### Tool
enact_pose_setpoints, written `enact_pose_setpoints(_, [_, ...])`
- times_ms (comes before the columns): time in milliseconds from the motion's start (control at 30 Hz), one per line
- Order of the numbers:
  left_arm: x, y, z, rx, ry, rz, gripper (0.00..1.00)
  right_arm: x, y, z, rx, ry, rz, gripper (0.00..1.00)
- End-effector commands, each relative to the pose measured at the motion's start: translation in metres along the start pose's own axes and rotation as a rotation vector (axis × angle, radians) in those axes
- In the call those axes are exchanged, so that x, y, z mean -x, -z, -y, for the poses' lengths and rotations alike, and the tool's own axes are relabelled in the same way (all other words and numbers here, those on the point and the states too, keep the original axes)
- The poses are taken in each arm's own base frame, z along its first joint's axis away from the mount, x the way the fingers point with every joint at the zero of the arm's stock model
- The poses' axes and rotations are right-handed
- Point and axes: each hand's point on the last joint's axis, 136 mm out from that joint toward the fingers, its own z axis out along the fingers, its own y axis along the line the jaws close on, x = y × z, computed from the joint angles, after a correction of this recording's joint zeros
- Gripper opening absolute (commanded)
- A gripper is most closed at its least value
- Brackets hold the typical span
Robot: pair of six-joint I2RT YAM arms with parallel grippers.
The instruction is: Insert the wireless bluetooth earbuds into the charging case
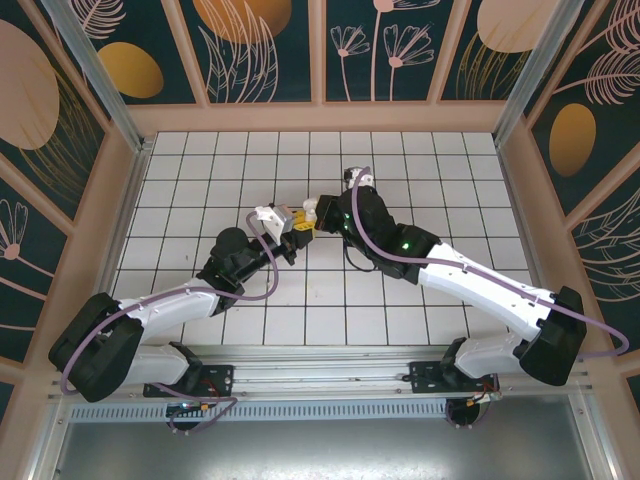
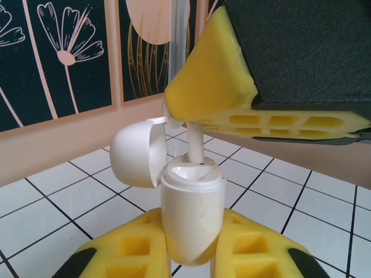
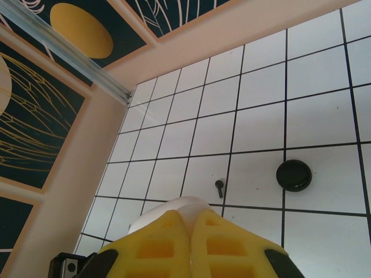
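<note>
The left jaws are closed on the white charging case [image 2: 191, 214]. Their yellow pads [image 2: 255, 249] press its lower half from either side, so it stands upright between them, held up above the desk [image 1: 450, 170]. The case's lid [image 2: 134, 153] is swung open and hangs at the case's left as the left wrist camera sees it, leaving the mouth bare. Straight above that mouth the right jaws are pinched nearly flat on the head of a white earbud [image 2: 195, 145] — no gap shows between their pads [image 3: 156, 249] in the right wrist view. The earbud's stem points down into the case's opening; the rim hides its tip, so how deep it goes cannot be told. From the right wrist camera a rounded white surface peeks out just past the pad tips, and whether it is the case's body or its lid cannot be told. Beyond the case in that view a black earbud [image 3: 219, 186] lies alone on a white tile, with a round black case [image 3: 294, 175] to the right of it — near, but not touching. From overhead the left arm [image 1: 190, 300] and right arm [image 1: 470, 275] meet tip to tip above the middle of the desk, where the white case is held.
</note>
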Motion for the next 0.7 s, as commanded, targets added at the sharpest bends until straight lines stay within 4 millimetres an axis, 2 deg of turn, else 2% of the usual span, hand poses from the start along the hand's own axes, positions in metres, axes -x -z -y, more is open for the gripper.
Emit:
enact_pose_setpoints(0, [0.033,-0.001,0.007,-0.025,-0.013,0.093,0.01,-0.017,-0.001,0.005,0.005,-0.005,-0.056,0.06])
enact_pose_setpoints(433, [0.037,-0.002,0.008,-0.034,-0.015,0.102,0.01,-0.026,-0.002,0.001,0.021,0.018,-0.087,0.05])
enact_pose_setpoints(667, [0.038,-0.002,0.008,-0.033,-0.022,0.098,0.01,-0.028,0.000,0.000,0.018,0.018,-0.109,0.16])
